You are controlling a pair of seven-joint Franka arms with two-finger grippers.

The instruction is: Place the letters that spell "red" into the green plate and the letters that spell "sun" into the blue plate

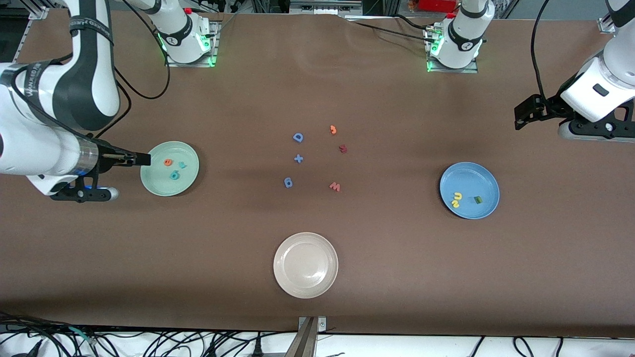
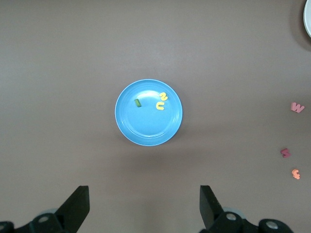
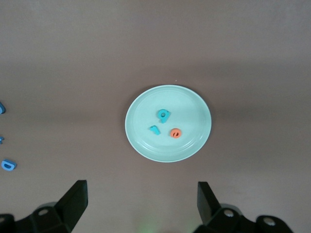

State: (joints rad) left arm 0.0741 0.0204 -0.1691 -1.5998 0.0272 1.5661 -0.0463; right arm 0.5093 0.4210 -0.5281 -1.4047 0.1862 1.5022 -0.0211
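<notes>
The green plate [image 1: 158,182] [image 3: 165,148] holds the orange "e" [image 1: 168,162] [image 3: 175,133], the teal "d" [image 1: 174,174] [image 3: 164,114] and the thin teal "r" [image 1: 182,165] [image 3: 154,129]. In the blue plate [image 1: 471,176] [image 2: 146,130] lie two yellow letters [image 1: 455,202] [image 2: 160,105] and a green one [image 1: 478,200] [image 2: 137,102]. My right gripper [image 1: 143,158] [image 3: 142,194] hangs open and empty just beside the green plate, toward the right arm's end. My left gripper [image 1: 519,118] [image 2: 143,199] is open and empty over bare table at the left arm's end, well away from the blue plate.
Loose pieces lie mid-table: a blue D [image 1: 297,137], a blue plus [image 1: 298,158], a blue 6-like piece [image 1: 288,182], an orange piece [image 1: 333,130], a dark red piece [image 1: 343,148] and a pink "w" [image 1: 335,186]. A cream plate [image 1: 283,248] sits nearer the camera.
</notes>
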